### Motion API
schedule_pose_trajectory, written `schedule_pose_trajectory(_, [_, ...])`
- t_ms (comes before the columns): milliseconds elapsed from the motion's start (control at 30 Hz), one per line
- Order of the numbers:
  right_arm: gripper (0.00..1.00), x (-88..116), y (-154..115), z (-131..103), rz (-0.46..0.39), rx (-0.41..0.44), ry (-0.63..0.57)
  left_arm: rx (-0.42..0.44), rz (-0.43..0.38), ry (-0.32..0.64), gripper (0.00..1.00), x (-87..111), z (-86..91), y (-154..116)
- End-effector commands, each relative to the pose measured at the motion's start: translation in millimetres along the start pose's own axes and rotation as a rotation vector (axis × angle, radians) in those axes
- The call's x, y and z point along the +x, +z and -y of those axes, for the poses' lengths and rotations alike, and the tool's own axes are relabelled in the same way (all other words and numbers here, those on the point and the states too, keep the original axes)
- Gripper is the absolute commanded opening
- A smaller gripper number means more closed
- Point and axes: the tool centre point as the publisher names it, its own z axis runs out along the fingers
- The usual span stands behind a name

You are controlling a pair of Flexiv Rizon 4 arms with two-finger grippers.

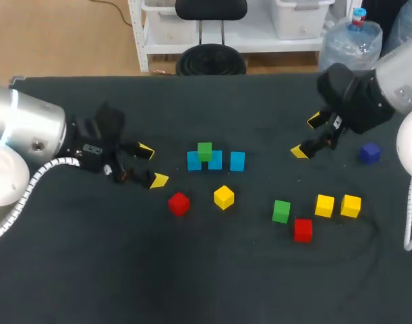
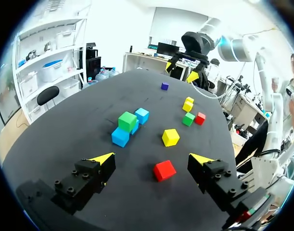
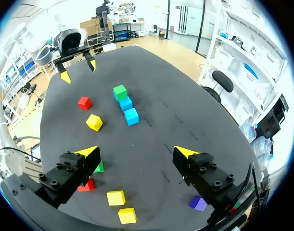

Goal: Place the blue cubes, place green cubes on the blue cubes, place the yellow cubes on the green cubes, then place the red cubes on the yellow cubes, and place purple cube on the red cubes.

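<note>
Head view | blue cubes point(image 1: 216, 163) row runs left-right, green cube point(image 1: 204, 151) atop | left hand point(image 1: 152, 165), right hand point(image 1: 307, 136) spread, empty

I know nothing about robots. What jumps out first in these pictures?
At the middle of the dark table, a row of blue cubes carries one green cube on top. The left tool and right tool flank it, both open and empty, with yellow tips. A lone purple cube lies near the right tool.

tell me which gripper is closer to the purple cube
Right. The right gripper is wide open beside the purple cube; the left gripper is far off on the opposite side.
</note>
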Motion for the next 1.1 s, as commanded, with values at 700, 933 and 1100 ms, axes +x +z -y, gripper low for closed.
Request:
schedule_pose_trajectory(700, [1.0,27,36,-57,-0.142,-0.031,-0.038,-0.001,0.006,0.001,1.0,1.2,0.1,0])
schedule_pose_trajectory(933, [1.0,48,33,-75,-0.173,-0.06,-0.053,-0.001,0.006,0.001,1.0,1.2,0.1,0])
schedule_pose_trajectory(1100, [1.0,57,34,-98,-0.199,-0.103,-0.088,-0.001,0.006,0.001,1.0,1.2,0.1,0])
